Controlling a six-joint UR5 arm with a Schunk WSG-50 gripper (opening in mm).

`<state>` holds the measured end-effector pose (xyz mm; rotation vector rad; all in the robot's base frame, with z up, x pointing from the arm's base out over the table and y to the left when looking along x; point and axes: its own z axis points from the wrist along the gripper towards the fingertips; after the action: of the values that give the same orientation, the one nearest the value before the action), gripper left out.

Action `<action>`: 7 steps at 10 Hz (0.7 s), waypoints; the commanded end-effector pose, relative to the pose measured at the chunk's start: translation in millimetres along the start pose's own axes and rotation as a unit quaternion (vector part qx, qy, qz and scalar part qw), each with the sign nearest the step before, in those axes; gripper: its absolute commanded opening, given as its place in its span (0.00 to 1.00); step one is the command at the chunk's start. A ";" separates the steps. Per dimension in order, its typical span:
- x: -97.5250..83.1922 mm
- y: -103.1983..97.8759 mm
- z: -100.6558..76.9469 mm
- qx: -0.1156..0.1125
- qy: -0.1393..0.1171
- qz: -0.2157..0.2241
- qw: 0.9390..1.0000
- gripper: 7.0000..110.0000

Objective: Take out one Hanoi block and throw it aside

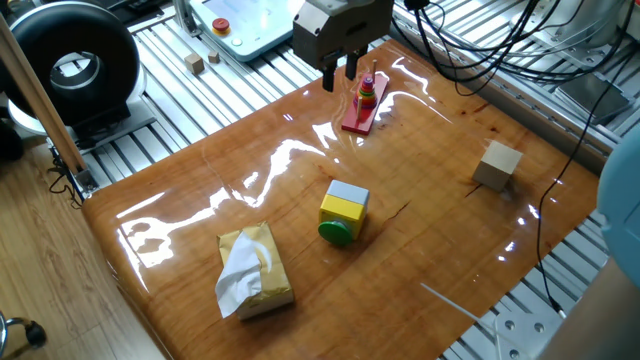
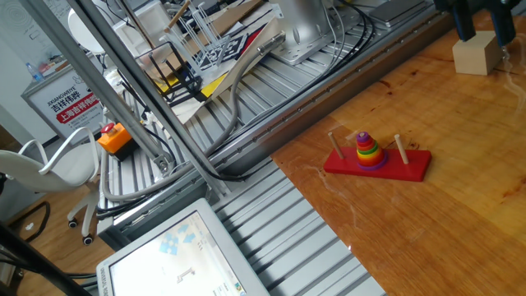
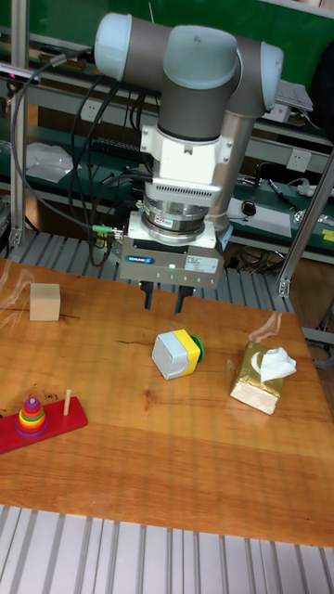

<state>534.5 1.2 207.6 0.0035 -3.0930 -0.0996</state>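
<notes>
Tall fixed view: gripper (image 3: 165, 302) hangs above table, fingers slightly parted, holding nothing. Hanoi block (image 3: 32, 401) tops ring stack on red base (image 3: 57, 424), well to image-left, lower.

Glossy brown wood table (image 1: 300, 190), strong glare streaks from overhead light across the top. It sits on a frame of ribbed aluminium profile (image 2: 271, 222), which shows on some sides. Floor (image 1: 40, 260) is wood-look laminate. Big black round fan-like unit (image 1: 70, 65) on the profile, past the table's far left corner. Bundles of black cables (image 1: 480, 40) run along the far edge. White swivel chair (image 2: 57, 168) at the left in the other fixed view, red-and-white sign (image 2: 70, 103) behind it, small orange box (image 2: 115, 138) on the frame. A tablet-like screen (image 2: 177, 255) lies at the near corner. Tall fixed view: green wall (image 3: 56, 19), and a bench (image 3: 83, 153) cluttered with gear.
</notes>
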 end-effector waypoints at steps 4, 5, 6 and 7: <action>21.1 -6.1 -2.2 0.011 0.042 -0.028 0.999 0.36; 22.6 -4.5 -2.3 0.008 0.045 -0.026 0.999 0.36; 23.0 -4.9 -2.3 0.009 0.046 -0.027 0.999 0.36; 23.1 -5.0 -2.1 0.009 0.046 -0.027 0.999 0.36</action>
<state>514.6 -6.5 209.0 0.0837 -3.0133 -0.0539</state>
